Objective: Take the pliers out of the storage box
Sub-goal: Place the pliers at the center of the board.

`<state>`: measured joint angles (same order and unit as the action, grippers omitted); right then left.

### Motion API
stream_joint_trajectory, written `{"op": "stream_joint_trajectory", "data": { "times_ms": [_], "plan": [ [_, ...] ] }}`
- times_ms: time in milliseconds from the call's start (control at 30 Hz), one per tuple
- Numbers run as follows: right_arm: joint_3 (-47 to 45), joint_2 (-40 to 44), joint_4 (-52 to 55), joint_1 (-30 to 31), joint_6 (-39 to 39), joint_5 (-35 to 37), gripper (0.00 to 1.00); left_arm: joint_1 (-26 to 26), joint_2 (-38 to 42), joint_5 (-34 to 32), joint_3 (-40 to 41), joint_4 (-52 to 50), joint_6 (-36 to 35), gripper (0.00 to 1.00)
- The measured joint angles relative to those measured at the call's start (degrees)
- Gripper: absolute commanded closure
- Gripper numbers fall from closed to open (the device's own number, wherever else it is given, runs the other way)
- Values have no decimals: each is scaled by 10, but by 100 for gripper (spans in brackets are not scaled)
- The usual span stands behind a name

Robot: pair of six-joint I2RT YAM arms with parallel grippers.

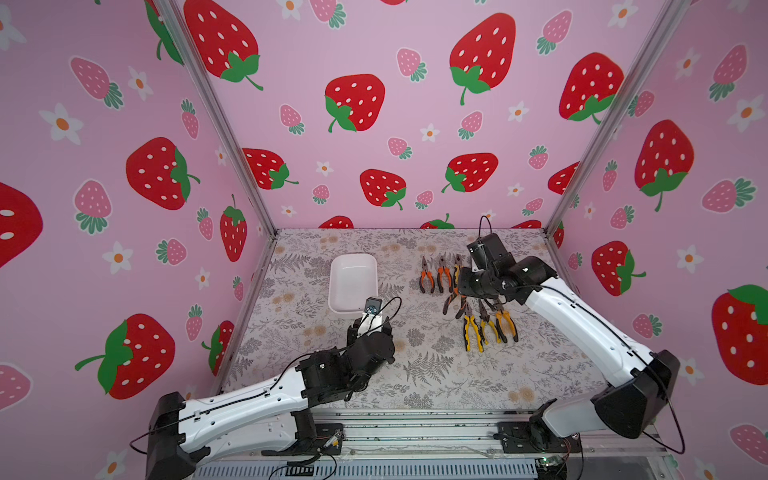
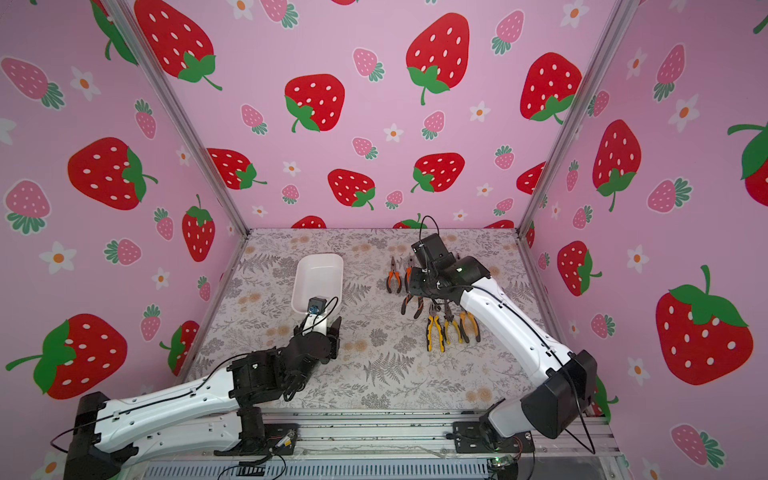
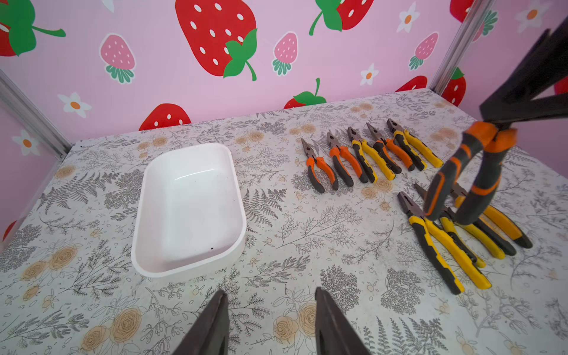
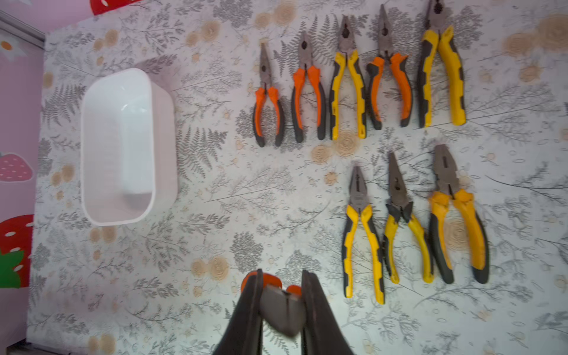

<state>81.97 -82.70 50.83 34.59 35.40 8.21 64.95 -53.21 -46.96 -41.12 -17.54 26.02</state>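
Right gripper (image 4: 282,292) clamps 1 orange-handled plier (image 3: 442,181) aloft beside 8 pliers (image 4: 337,92); left gripper (image 3: 270,292) (jaws apart) faces the storage box (image 3: 184,266).

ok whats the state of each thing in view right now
storage box: upright, empty
far row of five pliers: flat on the table
near row of three pliers: flat on the table
orange-and-black pliers: held by the head, handles down
right gripper: fingers shut on the orange-and-black pliers
left gripper: fingers open, empty
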Motion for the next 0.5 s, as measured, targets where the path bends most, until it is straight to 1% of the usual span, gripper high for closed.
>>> {"op": "stream_joint_trajectory", "data": {
  "times_ms": [100,233,333,500],
  "plan": [
    [-38,-16,-1,-8,-34,-29,100,0,7,0,18,-17,12,53],
    [-73,-69,-9,-13,-63,-78,100,0,2,0,23,-36,27,53],
    [-79,-116,-18,-14,-77,-108,100,0,-7,1,23,-39,33,53],
    [-75,-168,-37,-17,-94,-134,100,-2,-21,1,23,-46,38,53]
  ]
}}
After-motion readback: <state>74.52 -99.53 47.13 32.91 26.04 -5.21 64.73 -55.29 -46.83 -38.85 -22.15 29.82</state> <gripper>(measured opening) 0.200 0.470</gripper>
